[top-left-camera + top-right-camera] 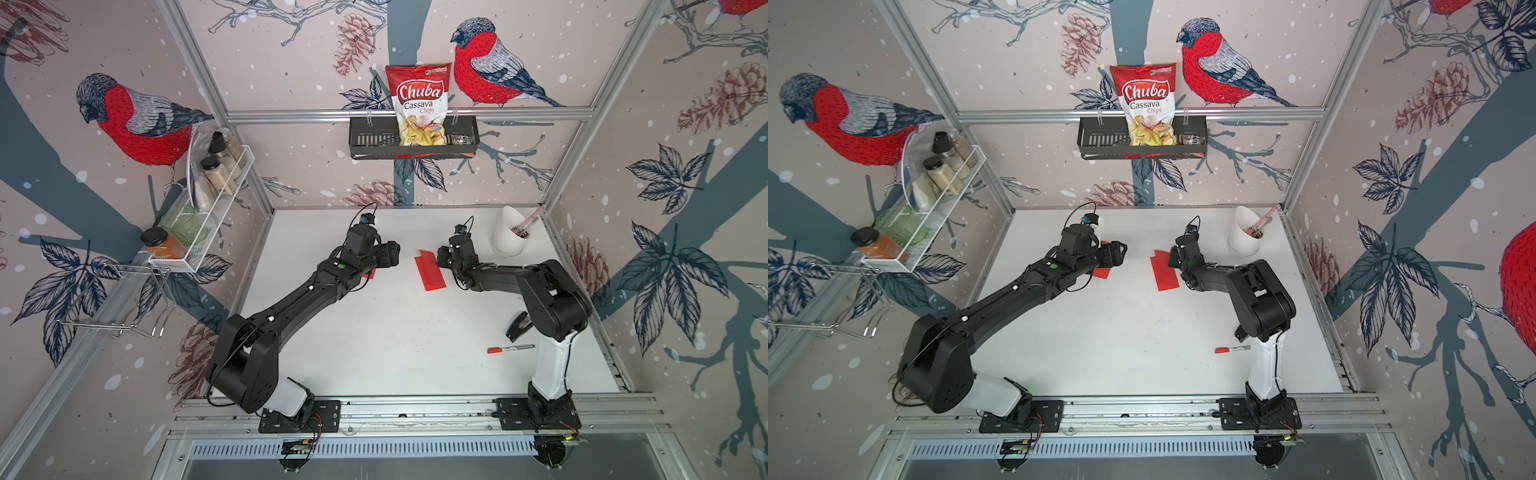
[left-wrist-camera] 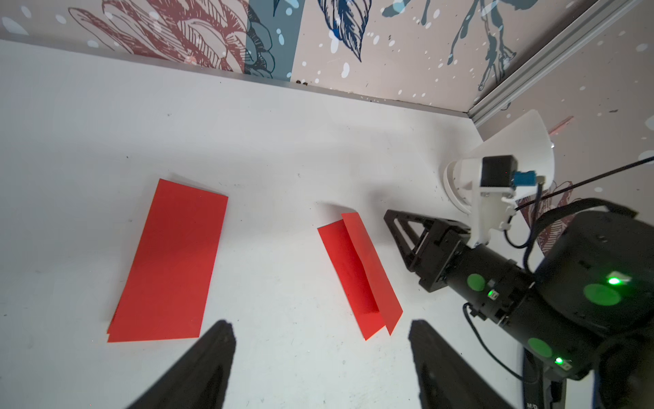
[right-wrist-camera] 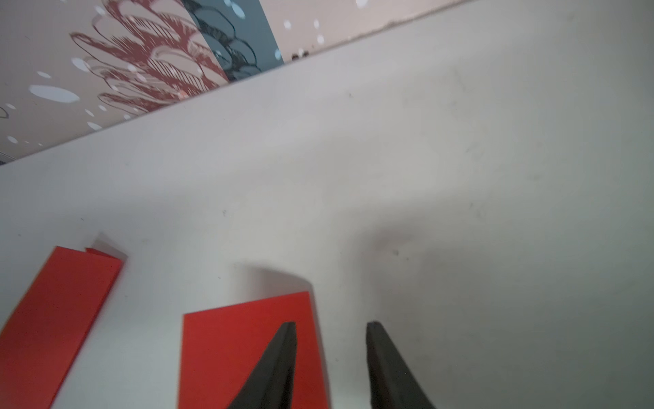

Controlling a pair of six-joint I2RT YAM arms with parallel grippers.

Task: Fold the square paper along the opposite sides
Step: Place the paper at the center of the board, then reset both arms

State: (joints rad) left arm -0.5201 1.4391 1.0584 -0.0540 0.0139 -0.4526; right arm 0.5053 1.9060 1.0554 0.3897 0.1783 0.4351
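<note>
- Nearest you, a red-capped marker (image 1: 510,349) lies on the white table (image 1: 395,332) by the right arm's base, with a black stapler (image 1: 518,325) just beyond it
- Your left claw (image 2: 320,324) hangs above the table, fingers spread wide with nothing between them
- Under that arm lies a second red sheet (image 2: 170,262), folded flat into a long rectangle; in both top views only a corner shows past the arm
- The red paper (image 1: 430,274) lies on the table between the two claws, apart from the second red sheet; it is folded in half lengthwise, and its top half stands a little off the bottom half
- Your right claw (image 3: 331,324) sits just beside that paper's right-hand long edge, fingers partly apart and gripping nothing; in the right wrist view one finger (image 3: 279,357) crosses in front of the paper and its partner is over bare table
- Behind the right claw a white cup (image 1: 509,237) with pens stands near the back corner
- Furthest off, a chip bag (image 1: 419,104) stands in a black shelf (image 1: 365,141) on the back wall, and a wire basket (image 1: 220,203) of jars hangs on the left wall
</note>
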